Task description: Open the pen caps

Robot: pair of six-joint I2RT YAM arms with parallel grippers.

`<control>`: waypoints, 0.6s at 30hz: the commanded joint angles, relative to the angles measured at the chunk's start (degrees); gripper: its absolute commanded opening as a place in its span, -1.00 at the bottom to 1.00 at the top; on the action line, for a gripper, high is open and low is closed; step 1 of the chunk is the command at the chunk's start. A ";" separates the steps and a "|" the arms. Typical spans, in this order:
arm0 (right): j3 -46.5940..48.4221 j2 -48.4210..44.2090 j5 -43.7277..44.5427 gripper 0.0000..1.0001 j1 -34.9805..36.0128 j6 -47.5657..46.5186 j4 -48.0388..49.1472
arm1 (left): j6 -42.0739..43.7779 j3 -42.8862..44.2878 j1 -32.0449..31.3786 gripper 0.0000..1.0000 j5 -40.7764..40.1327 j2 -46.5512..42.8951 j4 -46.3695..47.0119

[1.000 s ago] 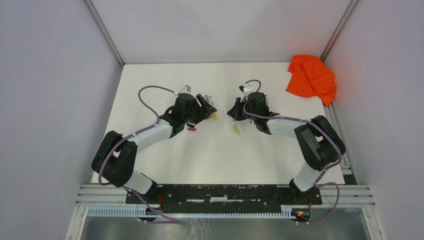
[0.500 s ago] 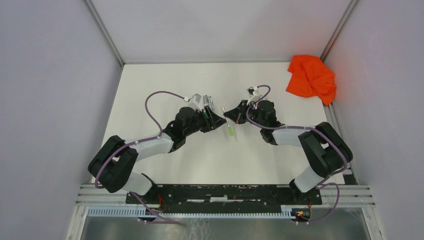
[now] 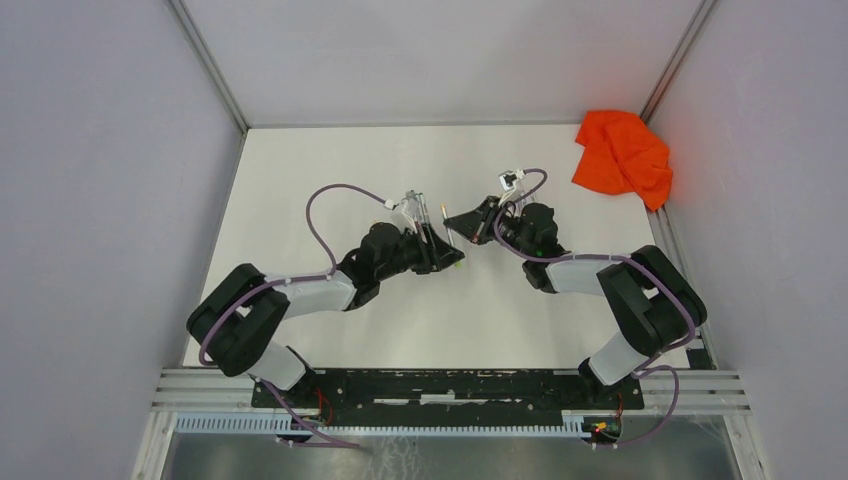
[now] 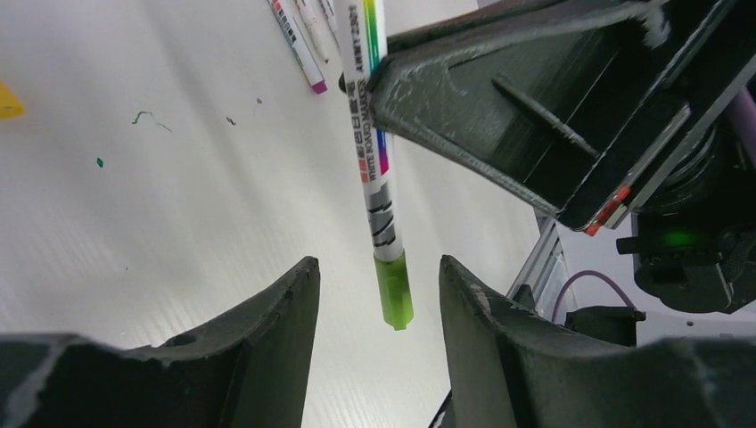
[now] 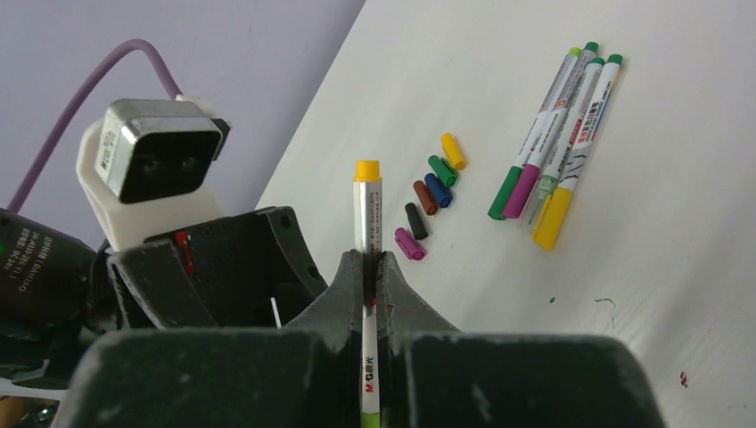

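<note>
Pinching: the right jaws (image 5: 370, 267) are pressed together on the barrel of one pen (image 5: 367, 214), which is held above the tabletop (image 3: 300, 180) near its middle.
Flanking: the left jaws (image 4: 376, 272) stand spread, one finger on each side of the green cap (image 4: 392, 290), with a gap on both sides.
Held pen's look: a slim white barrel with black print and a rainbow stripe. One end carries the stubby light-green cap; the other is a yellow end (image 5: 367, 169).
Loose caps: six loose caps (image 5: 432, 192) lie in a short row on the tabletop, in yellow-orange, green, blue, brown, black and magenta.
Lying pens: four lying pens (image 5: 557, 134) rest side by side just beyond that row, their broad ends green, magenta, pale green and yellow.
Left wrist view alone: shows the green cap between the spread fingers, and small ink specks (image 4: 147, 116) on the tabletop.
Right wrist view alone: shows the yellow end, the clamp on the barrel and the row of caps.
Top view alone: both arms meet at mid-table, and an orange cloth (image 3: 622, 155) lies in the far right corner. The pen is barely visible there.
</note>
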 commanded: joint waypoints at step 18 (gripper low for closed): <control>-2.50 -1.97 1.08 -1.00 -0.25 4.04 7.15 | 4.72 3.03 -3.20 -0.91 -1.21 1.67 2.32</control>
